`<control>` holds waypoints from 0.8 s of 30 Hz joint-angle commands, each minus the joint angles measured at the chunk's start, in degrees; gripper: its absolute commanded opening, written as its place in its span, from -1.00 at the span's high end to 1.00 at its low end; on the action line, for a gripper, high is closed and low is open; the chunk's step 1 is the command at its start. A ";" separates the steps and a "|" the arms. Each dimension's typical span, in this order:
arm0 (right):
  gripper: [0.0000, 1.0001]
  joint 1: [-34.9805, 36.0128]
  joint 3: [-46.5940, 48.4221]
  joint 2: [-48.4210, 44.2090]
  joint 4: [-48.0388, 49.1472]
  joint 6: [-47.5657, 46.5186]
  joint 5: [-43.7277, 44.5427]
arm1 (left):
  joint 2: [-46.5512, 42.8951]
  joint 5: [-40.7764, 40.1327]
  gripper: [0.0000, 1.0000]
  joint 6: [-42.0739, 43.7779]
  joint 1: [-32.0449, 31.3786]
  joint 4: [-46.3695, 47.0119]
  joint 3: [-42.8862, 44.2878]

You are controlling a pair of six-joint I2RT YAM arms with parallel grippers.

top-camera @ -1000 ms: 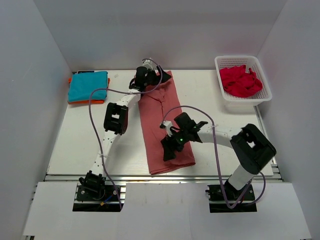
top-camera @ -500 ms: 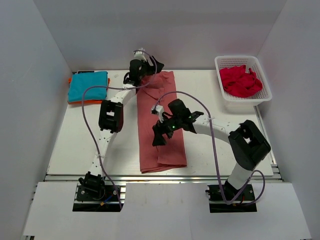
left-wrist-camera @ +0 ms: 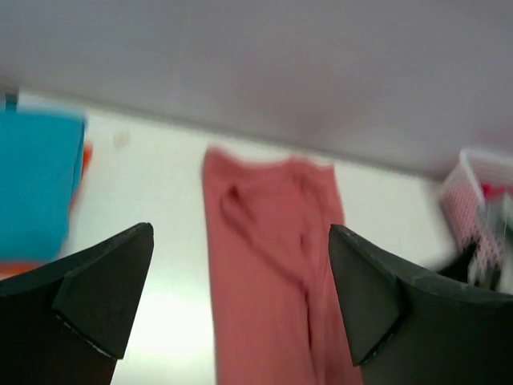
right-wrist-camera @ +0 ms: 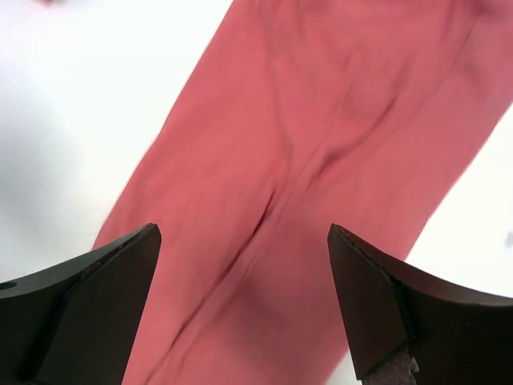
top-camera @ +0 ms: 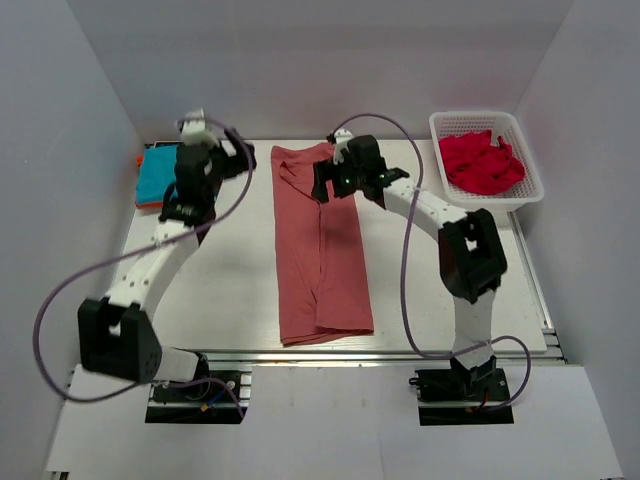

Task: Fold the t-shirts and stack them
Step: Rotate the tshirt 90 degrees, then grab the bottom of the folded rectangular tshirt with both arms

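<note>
While both arms stand over the back of the table, neither holds anything. The left gripper is spread wide and empty, between the teal t-shirt and the salmon t-shirt. The right gripper, equally wide and empty, is over the salmon t-shirt's far end. That t-shirt lies mid-table, folded into a long strip running front to back. The teal t-shirt lies folded on an orange t-shirt at back left. A crimson t-shirt is crumpled in the basket at back right.
</note>
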 commanded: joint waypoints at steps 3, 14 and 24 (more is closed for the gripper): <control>-0.81 -3.16 19.16 12.59 -2.90 1.95 -0.74 | -11.18 2.55 -1.00 -6.12 -1.84 -5.35 -24.45; -0.67 -4.57 32.14 27.37 2.89 2.92 -0.22 | -21.39 6.27 -1.00 -9.37 -1.84 -9.47 -36.36; -0.25 -4.57 34.26 31.50 4.12 6.70 -2.33 | -20.87 4.06 -1.00 -9.90 -1.84 -12.90 -35.83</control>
